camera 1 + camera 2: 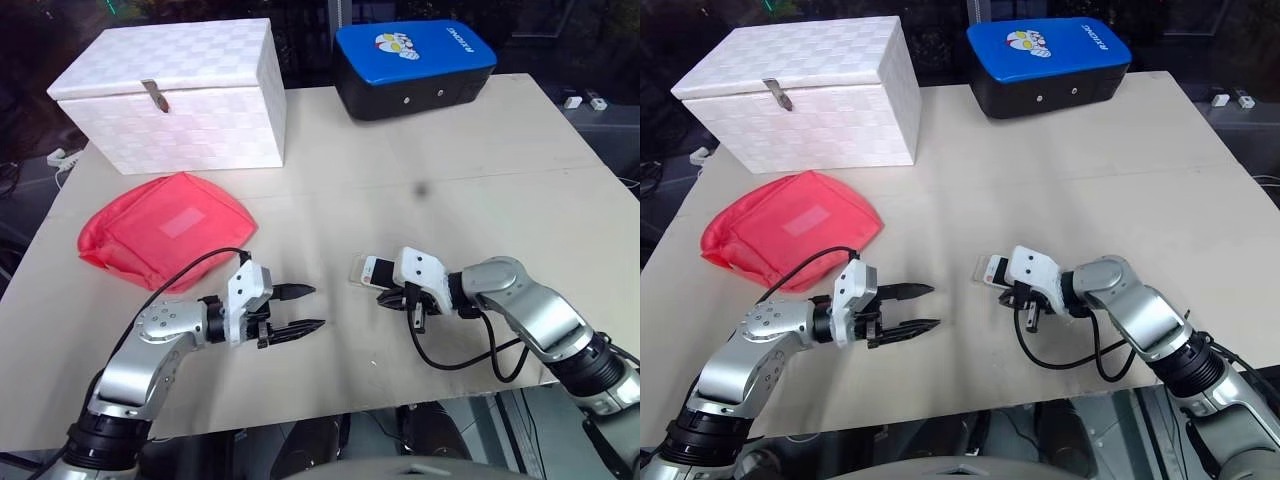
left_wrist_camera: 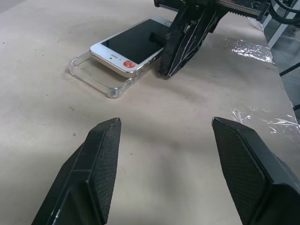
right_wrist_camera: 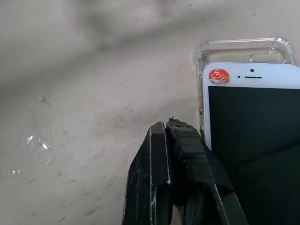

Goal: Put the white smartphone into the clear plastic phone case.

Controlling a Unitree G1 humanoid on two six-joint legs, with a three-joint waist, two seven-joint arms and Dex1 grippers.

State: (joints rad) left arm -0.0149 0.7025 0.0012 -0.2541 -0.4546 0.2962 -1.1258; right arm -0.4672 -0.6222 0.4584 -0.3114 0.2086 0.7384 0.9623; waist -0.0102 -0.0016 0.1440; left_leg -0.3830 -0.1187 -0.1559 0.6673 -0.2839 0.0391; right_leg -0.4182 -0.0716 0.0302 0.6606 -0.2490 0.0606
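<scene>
The white smartphone [image 2: 133,44] lies screen up on the table, resting partly in and askew over the clear plastic phone case [image 2: 93,75]. One end of the case sticks out past the phone's top edge [image 3: 234,49], where an orange sticker shows. My right gripper [image 3: 171,129] is shut, with its fingertips down at the phone's long side, and it holds nothing. My left gripper [image 1: 315,308] is open and empty, a short way left of the phone and pointing towards it.
A white woven box [image 1: 170,95] stands at the back left, with a blue hard case [image 1: 415,65] at the back centre. A red pouch [image 1: 165,232] lies left of the middle. The table's front edge [image 1: 300,425] runs close below both arms.
</scene>
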